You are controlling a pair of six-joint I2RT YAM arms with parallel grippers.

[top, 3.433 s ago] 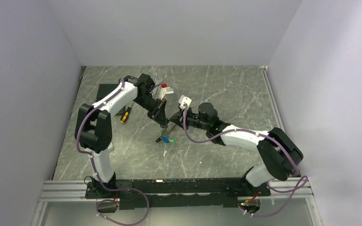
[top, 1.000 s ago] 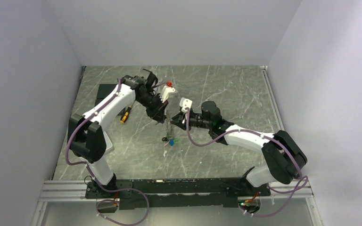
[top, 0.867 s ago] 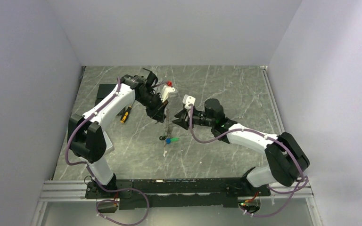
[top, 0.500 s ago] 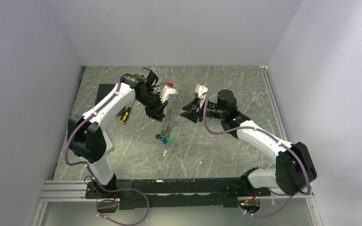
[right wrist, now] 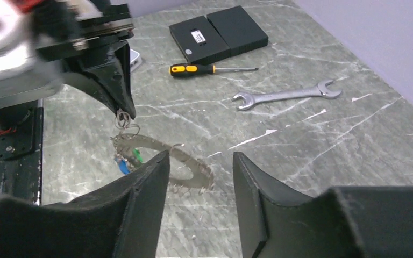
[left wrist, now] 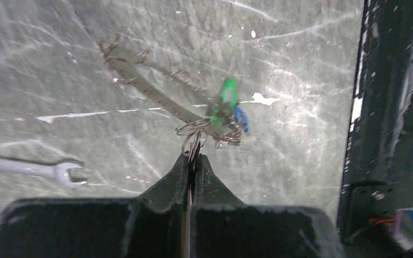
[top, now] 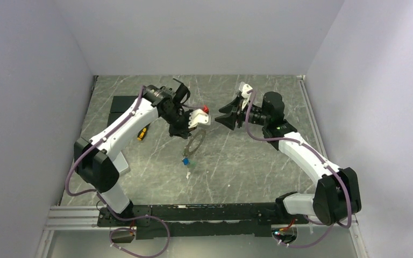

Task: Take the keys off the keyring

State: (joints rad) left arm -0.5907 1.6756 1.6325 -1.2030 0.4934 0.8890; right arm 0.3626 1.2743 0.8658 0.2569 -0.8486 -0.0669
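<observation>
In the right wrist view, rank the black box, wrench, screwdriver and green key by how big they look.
Largest first: black box, wrench, screwdriver, green key. Wrench and screwdriver look close; the screwdriver lies farther off, so unsure.

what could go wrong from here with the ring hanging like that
1. The left fingers pinch the keyring only by a small wire loop at their tips, so it could slip out or swing.
2. The keys are tiny and bunched; the open right fingers, apart from them, may miss or knock the ring.

Wrench (left wrist: 32,167) cut off at left edge; keys (left wrist: 227,95) blurred; keyring (right wrist: 150,143) partly hidden.
</observation>
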